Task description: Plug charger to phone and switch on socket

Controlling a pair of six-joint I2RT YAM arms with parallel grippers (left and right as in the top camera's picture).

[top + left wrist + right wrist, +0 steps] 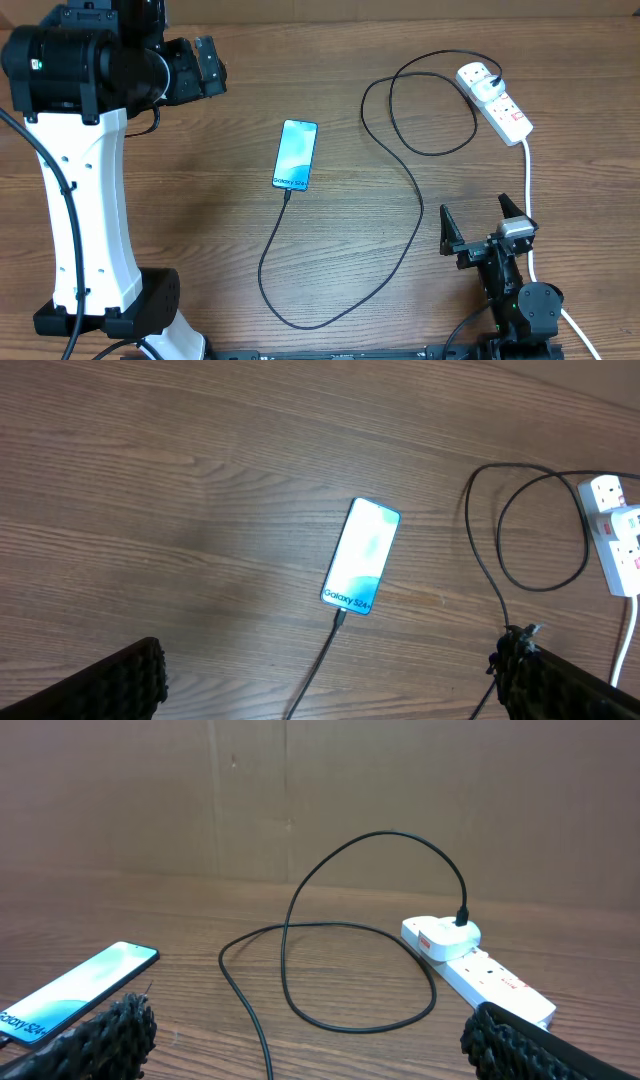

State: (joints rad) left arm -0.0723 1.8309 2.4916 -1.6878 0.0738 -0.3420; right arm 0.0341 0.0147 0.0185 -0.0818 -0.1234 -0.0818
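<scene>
The phone (296, 154) lies flat mid-table, blue-teal screen up. The charger's black cable (400, 255) is plugged into its near end, loops across the wood and ends in a white plug adapter (477, 77) seated in the socket (503, 110), a white power strip at the right. My left gripper (205, 65) is open, raised at the far left, well away from the phone (361, 556). My right gripper (478, 228) is open near the front right, with the cable loop (330, 960) and socket (480, 970) ahead of it. The phone (75, 990) shows at its left.
The socket's thick white cord (529, 210) runs down the right side past my right arm. A brown cardboard wall (400, 790) stands behind the table. My left arm's white column (90, 200) stands at the left.
</scene>
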